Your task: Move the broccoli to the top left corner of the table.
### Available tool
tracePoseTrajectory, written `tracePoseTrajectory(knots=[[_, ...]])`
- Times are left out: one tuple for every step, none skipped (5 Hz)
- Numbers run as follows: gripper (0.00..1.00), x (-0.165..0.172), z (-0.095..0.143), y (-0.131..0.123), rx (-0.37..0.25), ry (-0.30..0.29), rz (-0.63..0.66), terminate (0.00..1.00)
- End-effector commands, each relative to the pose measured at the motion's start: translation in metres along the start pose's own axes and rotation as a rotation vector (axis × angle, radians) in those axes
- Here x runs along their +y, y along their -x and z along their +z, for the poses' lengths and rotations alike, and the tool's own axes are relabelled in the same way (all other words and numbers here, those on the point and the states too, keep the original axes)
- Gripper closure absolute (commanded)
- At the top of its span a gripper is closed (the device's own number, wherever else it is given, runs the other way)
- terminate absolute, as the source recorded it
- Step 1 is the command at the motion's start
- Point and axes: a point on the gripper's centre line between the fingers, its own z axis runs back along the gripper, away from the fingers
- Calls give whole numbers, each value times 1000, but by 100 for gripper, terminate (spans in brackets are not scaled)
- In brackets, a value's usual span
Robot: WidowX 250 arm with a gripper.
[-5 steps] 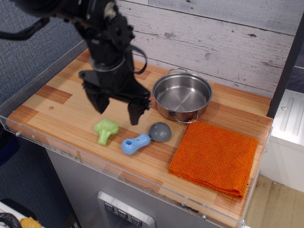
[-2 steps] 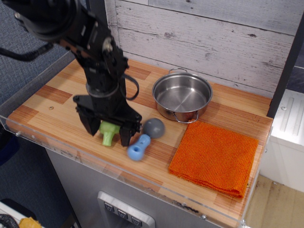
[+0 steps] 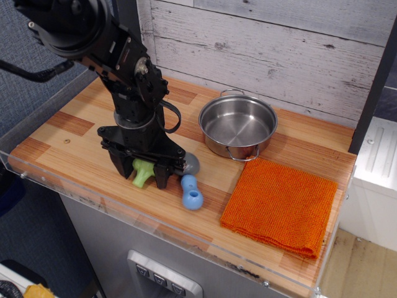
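The light-green broccoli (image 3: 143,170) lies on the wooden table (image 3: 68,133) near the front edge, left of centre. My gripper (image 3: 141,174) is lowered over it, open, with one black finger (image 3: 118,166) on its left and the other close on its right. The floret head is mostly hidden under the gripper; the stem points toward the front edge. I cannot tell whether the fingers touch it.
A blue and grey mushroom-shaped toy (image 3: 191,194) lies just right of the gripper, its grey cap against the right finger. A steel pot (image 3: 238,124) stands at the back centre. An orange cloth (image 3: 279,205) lies at the right front. A clear acrylic edge runs round the table.
The gripper came down from above the table and now straddles the broccoli, its fingers slightly closer together. The mushroom toy was pushed and swung, its blue stem now pointing toward the front.
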Motion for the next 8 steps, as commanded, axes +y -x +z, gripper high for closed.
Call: tracePoseTrajectory(knots=[[100, -1, 7, 3, -20, -11, -2, 0], [100, -2, 23, -2, -58, 13, 6, 0], [100, 6, 49, -12, -118, 35, 48, 0], [100, 18, 65, -34, -166, 29, 71, 0], [100, 34, 67, -58, -190, 23, 105, 0], [100, 54, 59, -83, -205, -12, 159, 0], [100, 60, 41, -99, -185, -28, 184, 0], [100, 56, 24, -117, -168, -34, 185, 0]])
